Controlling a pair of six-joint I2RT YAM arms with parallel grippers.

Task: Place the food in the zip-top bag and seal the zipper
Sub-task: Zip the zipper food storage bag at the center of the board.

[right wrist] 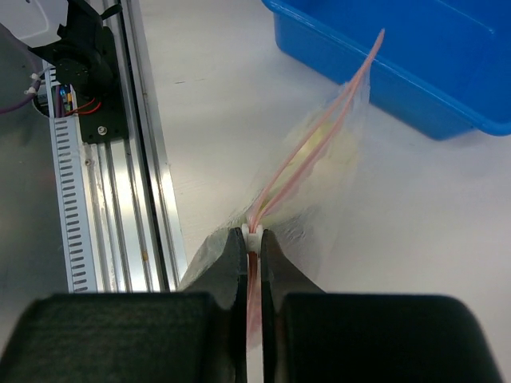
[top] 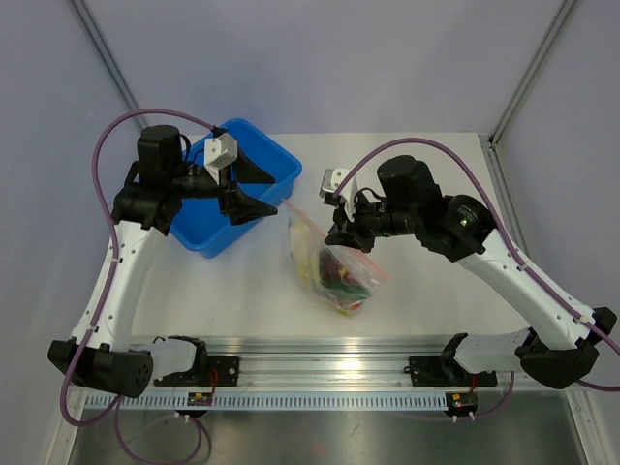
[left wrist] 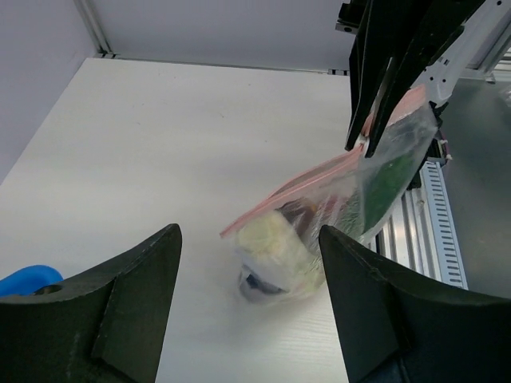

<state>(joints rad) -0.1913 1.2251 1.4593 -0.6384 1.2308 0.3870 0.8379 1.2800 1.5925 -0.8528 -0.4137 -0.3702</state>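
Starting at the left, the left gripper [top: 276, 194] hovers over the right-hand edge of the blue bin [top: 205, 240], jaws spread wide and holding nothing. No food shows inside the bin in the top view, though the arm hides part of its floor.

Just right of the bin, the zip-top bag [top: 312, 242] hangs in the air from the right gripper. The food [top: 341, 279] is inside it: pale yellow-green, green and red pieces show through the plastic. No loose piece lies on the table around the bin. The loading step is therefore judged complete.

Further right of the bin, the right gripper [right wrist: 253, 239] is clamped tight on the zipper [right wrist: 319, 132], pinching it at a small white tab [right wrist: 253, 232]. From there the pink strip runs back toward the bin as two lines, slightly parted along the middle, so the seal is judged unfinished or at least unconfirmed.

Left to do: press the strip closed along its whole length, then verify it.
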